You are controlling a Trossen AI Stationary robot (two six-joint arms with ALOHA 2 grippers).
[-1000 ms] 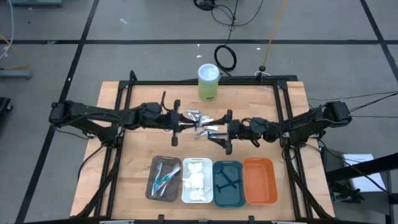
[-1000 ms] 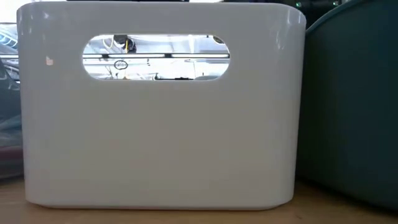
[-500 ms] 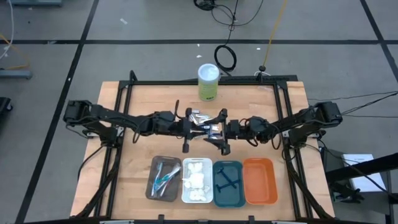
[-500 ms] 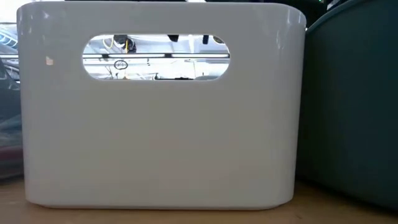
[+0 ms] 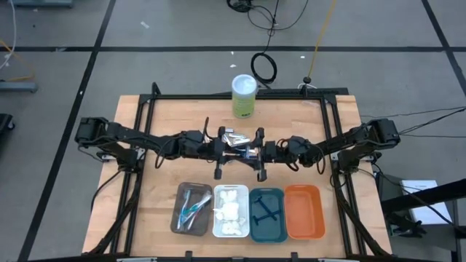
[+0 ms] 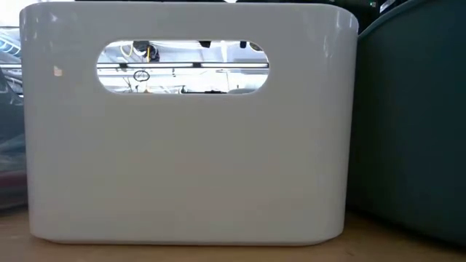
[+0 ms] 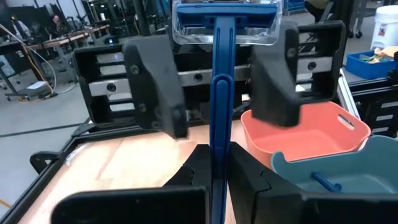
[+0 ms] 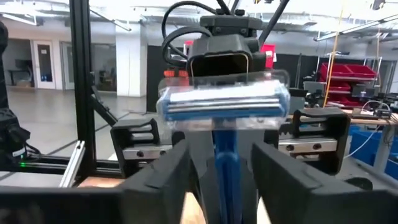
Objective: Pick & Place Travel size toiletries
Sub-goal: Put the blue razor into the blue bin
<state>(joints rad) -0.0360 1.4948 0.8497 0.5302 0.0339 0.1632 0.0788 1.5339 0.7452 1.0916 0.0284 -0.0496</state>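
A dark blue razor (image 5: 240, 153) with a clear-capped head (image 7: 224, 22) is held above the table's middle between the two arms. My left gripper (image 5: 231, 153) is shut on it. My right gripper (image 5: 249, 154) faces it, open, its fingers (image 7: 155, 81) standing on either side of the razor's handle (image 8: 227, 168) without touching. Small silver tools (image 5: 234, 137) lie on the table just beyond. More razors lie in the teal tray (image 5: 267, 225), white wads in the white tray (image 5: 230, 234), toothbrushes in the brown tray (image 5: 177, 215). My left gripper pinches the razor's blue handle (image 7: 219, 140) between its two fingers (image 7: 193, 171), which lie along it. It comes level from the table's left. The razor is lifted clear, its head pointing toward my right gripper.
A green-and-white canister (image 5: 245, 94) stands near the far edge. Four trays sit in a row at the near edge, the orange tray (image 5: 303, 231) rightmost. In the low view the white tray's wall (image 6: 182, 160) fills the picture. A black frame (image 5: 145, 116) borders the table.
My left gripper has moved toward the table's right, carrying the razor to my right gripper. My right gripper has moved slightly toward the left, so its fingers now flank the razor.
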